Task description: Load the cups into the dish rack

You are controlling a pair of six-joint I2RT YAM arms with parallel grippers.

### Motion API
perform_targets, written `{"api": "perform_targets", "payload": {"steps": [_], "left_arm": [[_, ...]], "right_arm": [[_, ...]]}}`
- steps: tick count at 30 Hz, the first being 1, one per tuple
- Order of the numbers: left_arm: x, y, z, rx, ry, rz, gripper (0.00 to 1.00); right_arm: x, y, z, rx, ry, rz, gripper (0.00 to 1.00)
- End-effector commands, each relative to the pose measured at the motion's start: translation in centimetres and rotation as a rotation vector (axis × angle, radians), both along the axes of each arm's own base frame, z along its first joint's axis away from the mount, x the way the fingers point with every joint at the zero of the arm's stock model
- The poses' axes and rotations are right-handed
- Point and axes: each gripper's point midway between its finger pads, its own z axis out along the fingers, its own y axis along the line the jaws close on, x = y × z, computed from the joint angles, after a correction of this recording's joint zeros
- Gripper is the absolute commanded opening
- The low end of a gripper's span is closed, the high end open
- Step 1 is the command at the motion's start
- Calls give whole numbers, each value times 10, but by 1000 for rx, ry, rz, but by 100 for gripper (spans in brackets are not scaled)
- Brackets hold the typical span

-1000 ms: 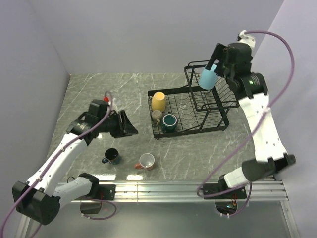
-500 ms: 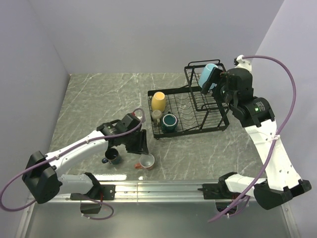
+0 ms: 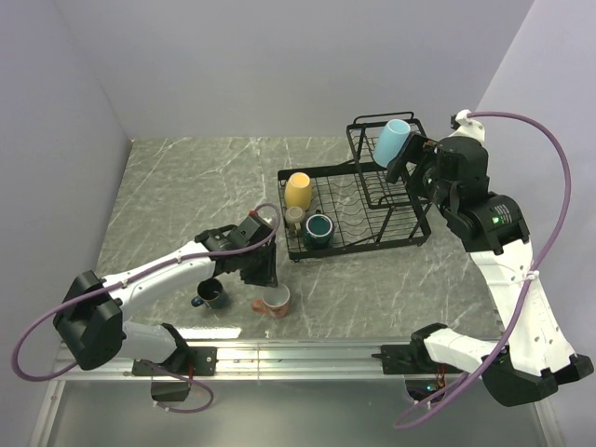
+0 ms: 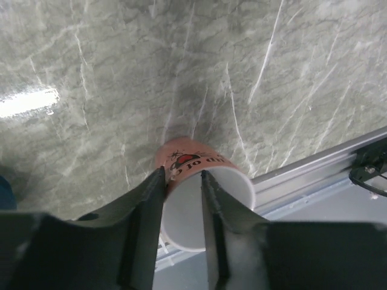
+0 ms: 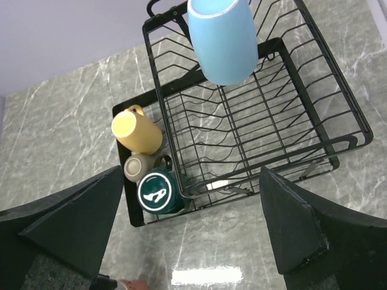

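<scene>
The salmon-pink cup (image 3: 277, 300) (image 4: 196, 162) stands near the table's front edge, its white inside showing. My left gripper (image 3: 265, 279) (image 4: 181, 175) straddles its near wall, one finger outside and one inside, with a gap still showing, so it is open. The dark navy cup (image 3: 209, 294) stands just to its left. The black dish rack (image 3: 372, 233) (image 5: 338, 158) holds the yellow (image 5: 138, 130), olive-tan (image 5: 136, 166) and dark green (image 5: 157, 192) cups on its lower tray. The light blue cup (image 3: 393, 142) (image 5: 224, 39) lies in the upper basket. My right gripper (image 3: 410, 160) (image 5: 190, 181) hovers wide open above the rack, holding nothing.
An aluminium rail (image 3: 354, 352) runs along the table's near edge, close in front of the pink cup. Grey walls (image 3: 279, 65) close the back and both sides. Marble tabletop (image 3: 186, 177) stretches left of the rack.
My left arm swung in onto the salmon-pink cup and its jaws narrowed around the wall. My right gripper let go of the light blue cup in the upper basket and drew back.
</scene>
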Motion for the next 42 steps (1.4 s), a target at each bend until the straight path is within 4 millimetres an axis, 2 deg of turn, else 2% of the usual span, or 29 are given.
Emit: {"api": "perform_targets", "payload": {"steps": [1,3,10,13,20,22,26,28,29,30,31,32,33,34,35,37,38,39,40,42], "left_arm": [[-8,8,-11,65,14,-22,34],[-11,8,-14,67,21,-27,31],[-24,12,-13,55,29,-29,31],[-27,13,-15,53,35,-31,28],[-33,-4,-29,12,85,-50,11],[-30,-12,-28,-17,81,-47,2],[-22,-19,-18,-28,57,-53,0],[-17,-23,-1,-45,28,-66,0],[-9,-28,17,-76,-10,-65,0],[-6,-31,26,-98,-16,-70,0],[-4,-32,35,-117,-22,-75,0],[4,-38,57,-167,-55,-72,0],[11,-37,70,-202,-62,-56,0],[15,-38,83,-230,-76,-49,0],[27,-36,109,-282,-119,-24,0],[30,-38,143,-386,-139,-37,0],[42,-37,169,-453,-190,-25,0],[44,-38,184,-505,-211,-34,1],[34,-40,207,-602,-200,-66,0],[44,-37,242,-742,-271,-75,0]], "right_arm": [[-5,-6,2,-24,-5,-14,100],[-4,-6,1,-29,0,-13,100],[-5,-6,0,-32,4,-9,100],[-4,-5,-5,-32,12,-5,100],[-3,-3,-14,-38,27,2,100],[-4,-4,-14,-38,25,1,100],[-7,-5,-7,-33,11,3,100],[-11,-1,2,-8,-10,29,100],[-11,4,7,8,-27,54,100],[-15,8,13,27,-49,82,100],[-21,24,17,67,-60,172,100],[-20,36,20,99,-92,232,100],[-27,45,25,123,-119,290,100],[-39,68,29,177,-125,435,100],[-41,81,29,214,-145,501,100],[-55,103,32,285,-155,640,100],[-67,119,35,350,-154,746,100],[-71,126,37,382,-157,787,100],[-74,131,45,408,-191,830,100],[-86,142,45,473,-172,914,100]]}}
